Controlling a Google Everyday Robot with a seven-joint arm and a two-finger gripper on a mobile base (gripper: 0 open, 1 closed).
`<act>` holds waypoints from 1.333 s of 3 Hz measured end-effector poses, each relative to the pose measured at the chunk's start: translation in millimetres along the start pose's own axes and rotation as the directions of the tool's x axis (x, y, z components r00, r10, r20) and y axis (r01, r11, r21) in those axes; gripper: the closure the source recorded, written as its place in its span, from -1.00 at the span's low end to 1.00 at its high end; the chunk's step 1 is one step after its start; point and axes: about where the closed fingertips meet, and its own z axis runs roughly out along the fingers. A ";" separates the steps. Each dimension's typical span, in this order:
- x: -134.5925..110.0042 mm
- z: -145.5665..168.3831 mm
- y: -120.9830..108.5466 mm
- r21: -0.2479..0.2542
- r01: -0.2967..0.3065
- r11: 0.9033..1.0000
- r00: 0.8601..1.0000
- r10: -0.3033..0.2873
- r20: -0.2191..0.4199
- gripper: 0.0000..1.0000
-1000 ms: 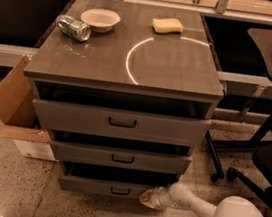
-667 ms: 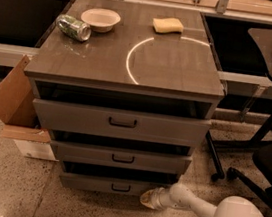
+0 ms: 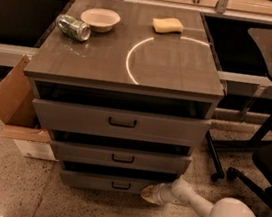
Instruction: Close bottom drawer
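Note:
The bottom drawer [image 3: 110, 182] is the lowest and narrowest grey front of the cabinet, with a small dark bar handle [image 3: 121, 185]. Its front stands only slightly out from the cabinet. My gripper [image 3: 148, 193] is at the end of my white arm [image 3: 191, 198], low by the floor, against the right end of the bottom drawer's front. The middle drawer [image 3: 121, 157] and the wide top drawer [image 3: 120, 122] above it stand slightly open.
On the cabinet top [image 3: 133, 54] lie a crushed can [image 3: 73, 27], a white bowl [image 3: 100, 18] and a yellow sponge [image 3: 168, 25]. A cardboard box [image 3: 17, 109] stands at the left. Black chair legs [image 3: 249, 162] stand at the right.
The bottom drawer's front has moved back toward the cabinet, and my gripper has followed it in.

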 end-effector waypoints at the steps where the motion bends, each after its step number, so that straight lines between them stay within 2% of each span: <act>1: 1.1 4.7 -8.5 -0.002 -0.005 1.000 1.000 0.005 0.010 1.00; 2: -3.9 8.2 -16.1 -0.006 0.004 1.000 1.000 -0.004 0.011 1.00; 4: -3.4 7.3 -14.5 -0.008 0.006 1.000 1.000 -0.006 0.010 1.00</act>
